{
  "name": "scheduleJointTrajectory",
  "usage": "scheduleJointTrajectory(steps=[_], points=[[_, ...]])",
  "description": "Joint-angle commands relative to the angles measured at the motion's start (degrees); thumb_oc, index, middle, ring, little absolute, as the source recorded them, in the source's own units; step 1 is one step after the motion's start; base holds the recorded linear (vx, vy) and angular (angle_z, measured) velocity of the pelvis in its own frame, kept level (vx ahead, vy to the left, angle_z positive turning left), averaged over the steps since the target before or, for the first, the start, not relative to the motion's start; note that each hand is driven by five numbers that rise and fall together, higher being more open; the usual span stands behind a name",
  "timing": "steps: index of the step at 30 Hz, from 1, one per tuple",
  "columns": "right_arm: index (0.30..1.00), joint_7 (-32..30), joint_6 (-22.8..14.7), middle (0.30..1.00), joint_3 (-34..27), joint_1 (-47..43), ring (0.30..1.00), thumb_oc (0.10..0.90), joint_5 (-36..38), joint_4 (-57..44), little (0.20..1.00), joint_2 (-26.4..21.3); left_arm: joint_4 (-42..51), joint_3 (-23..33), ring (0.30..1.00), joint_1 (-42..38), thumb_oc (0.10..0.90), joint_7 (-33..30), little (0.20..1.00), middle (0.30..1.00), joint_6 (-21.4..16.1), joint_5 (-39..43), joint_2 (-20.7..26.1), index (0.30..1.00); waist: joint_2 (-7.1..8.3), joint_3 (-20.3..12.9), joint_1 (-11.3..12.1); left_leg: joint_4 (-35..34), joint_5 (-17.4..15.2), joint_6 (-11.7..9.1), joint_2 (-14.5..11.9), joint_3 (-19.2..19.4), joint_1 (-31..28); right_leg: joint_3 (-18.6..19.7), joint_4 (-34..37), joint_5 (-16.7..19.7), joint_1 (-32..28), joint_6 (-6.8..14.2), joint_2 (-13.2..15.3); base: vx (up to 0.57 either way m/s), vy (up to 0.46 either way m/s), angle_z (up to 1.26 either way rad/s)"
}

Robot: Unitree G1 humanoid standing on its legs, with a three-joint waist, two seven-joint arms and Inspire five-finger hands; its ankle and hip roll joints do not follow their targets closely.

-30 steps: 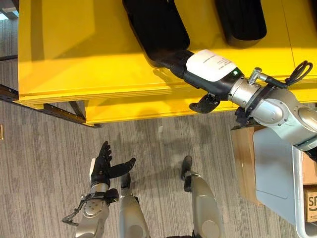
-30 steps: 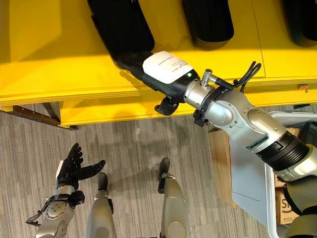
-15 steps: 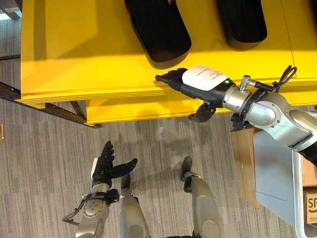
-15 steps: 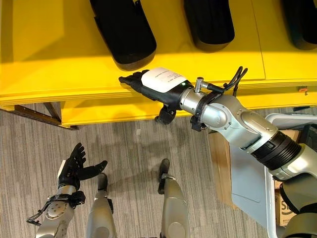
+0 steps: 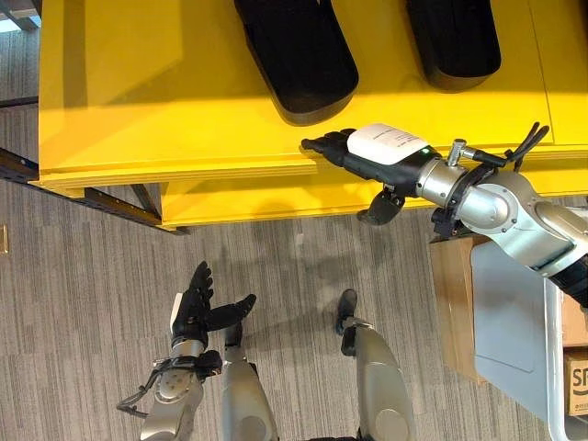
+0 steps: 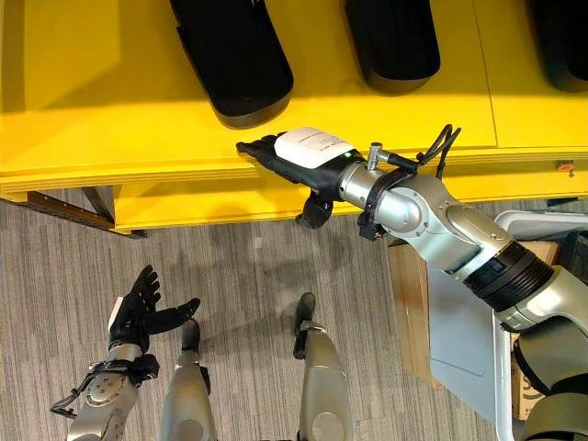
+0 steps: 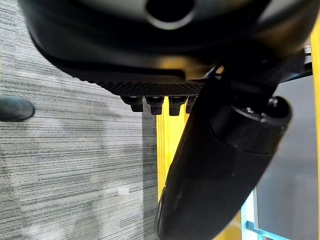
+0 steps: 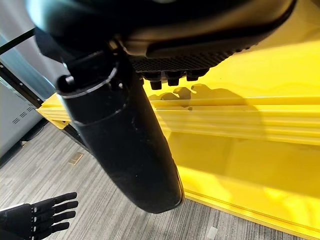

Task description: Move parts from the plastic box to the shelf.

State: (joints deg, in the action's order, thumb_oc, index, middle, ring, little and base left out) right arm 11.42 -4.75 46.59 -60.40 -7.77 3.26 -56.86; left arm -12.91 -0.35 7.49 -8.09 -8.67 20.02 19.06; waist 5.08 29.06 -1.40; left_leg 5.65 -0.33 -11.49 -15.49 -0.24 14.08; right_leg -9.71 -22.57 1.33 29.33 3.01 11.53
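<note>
Two long black parts lie on the yellow shelf (image 5: 138, 101): one part (image 5: 296, 50) at the centre, a second part (image 5: 454, 39) to its right. A third black part (image 6: 562, 37) shows at the far right edge. My right hand (image 5: 354, 152) hovers at the shelf's front edge, just below the central part, fingers straight and holding nothing; its thumb (image 8: 125, 135) hangs under the edge. My left hand (image 5: 195, 308) is low over the floor, open and empty.
The shelf's front lip (image 5: 239, 197) overhangs grey carpet (image 5: 83, 303). At the right stand a pale grey plastic box (image 5: 510, 322) and brown cardboard cartons (image 5: 452, 303). A dark shelf foot (image 5: 92, 204) runs under the left end.
My right hand has drawn back from the central black part to the shelf's front edge, drifting slightly right. The left hand has not moved.
</note>
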Motion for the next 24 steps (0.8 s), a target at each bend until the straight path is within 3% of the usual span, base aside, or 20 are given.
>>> scheduleJointTrajectory(steps=[1,15,24], points=[[1.000,-4.35,-1.72,1.000,0.78,-9.75,1.000,0.900,-0.27,3.16,1.000,2.48,4.93,-1.47,1.000,2.98,0.900,0.24,1.000,1.000,-3.74,1.07,3.54,1.000,0.13,-5.33,0.86,-2.40,-2.48,1.63,-1.86,4.00,-11.51,8.19,2.96,7.43,5.31,7.99,3.85,0.00,0.000,0.00],[1.000,-6.44,-0.94,1.000,2.70,-14.59,1.000,0.900,-6.27,10.20,1.000,3.89,4.58,-1.53,1.000,2.88,0.900,0.12,1.000,1.000,-4.25,1.79,3.47,1.000,0.18,-4.92,1.30,-2.51,-2.68,1.68,-1.85,3.78,-11.18,8.18,2.79,7.38,5.60,7.96,3.92,0.00,0.000,0.00],[1.000,-5.61,-0.62,1.000,5.18,-17.00,1.000,0.900,-8.59,14.06,1.000,7.39,4.14,-1.41,1.000,2.98,0.900,0.07,1.000,1.000,-4.47,2.22,3.58,1.000,0.24,-4.65,2.09,-2.46,-2.68,1.81,-1.87,3.34,-10.73,7.87,2.57,7.27,5.85,7.90,3.98,0.00,0.000,0.00]])
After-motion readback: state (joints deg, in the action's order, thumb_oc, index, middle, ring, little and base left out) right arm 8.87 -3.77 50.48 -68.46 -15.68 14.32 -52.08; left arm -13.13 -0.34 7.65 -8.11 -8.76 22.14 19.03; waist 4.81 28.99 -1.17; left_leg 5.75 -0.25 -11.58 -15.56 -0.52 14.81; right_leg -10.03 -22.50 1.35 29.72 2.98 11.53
